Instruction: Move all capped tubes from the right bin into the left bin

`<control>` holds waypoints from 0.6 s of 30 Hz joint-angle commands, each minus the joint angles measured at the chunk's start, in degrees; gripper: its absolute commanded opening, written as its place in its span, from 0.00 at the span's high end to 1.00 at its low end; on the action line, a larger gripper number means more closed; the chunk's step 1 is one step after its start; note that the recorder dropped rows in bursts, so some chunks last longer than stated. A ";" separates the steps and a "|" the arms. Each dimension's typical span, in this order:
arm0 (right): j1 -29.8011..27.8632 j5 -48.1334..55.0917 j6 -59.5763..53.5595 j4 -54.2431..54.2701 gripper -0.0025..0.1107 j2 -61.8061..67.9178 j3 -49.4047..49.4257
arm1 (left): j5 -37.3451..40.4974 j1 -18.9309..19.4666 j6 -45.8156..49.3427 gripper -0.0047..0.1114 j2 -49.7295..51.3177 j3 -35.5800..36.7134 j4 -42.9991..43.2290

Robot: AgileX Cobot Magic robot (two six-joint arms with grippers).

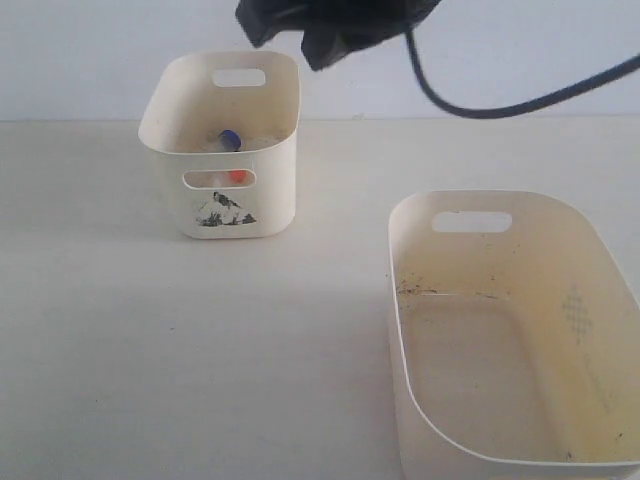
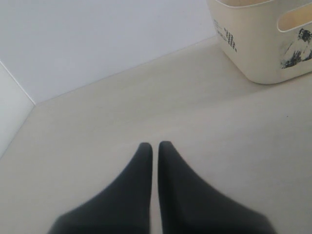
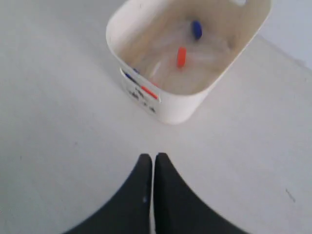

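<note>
Held right gripper [image 3: 153, 157] and left gripper [image 2: 154, 145] pinched shut on nothing, saw the capped tubes [image 3: 181, 56] lying in the left bin [image 3: 180, 105], none in the right bin [image 1: 560, 250], and judged them light, stiff, slick, best gripped mid-barrel.

No lettering is reading clearly; the left bin [image 1: 272, 195] is showing a black mountain print [image 1: 224, 210] on its front; its small side markings [image 2: 228, 38] are staying illegible.
</note>
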 commanded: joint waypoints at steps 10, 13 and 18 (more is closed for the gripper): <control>-12.63 -44.86 5.46 -0.65 0.97 -38.77 52.72 | -0.18 -0.31 -0.54 0.92 0.03 -0.21 -0.16; -19.61 -44.98 6.91 -0.65 0.97 -50.36 65.12 | -0.18 -0.31 -0.54 0.92 0.03 -0.21 -0.16; -28.14 -45.70 6.91 0.28 0.97 -63.22 76.67 | -0.18 -0.31 -0.54 0.92 0.03 -0.21 -0.16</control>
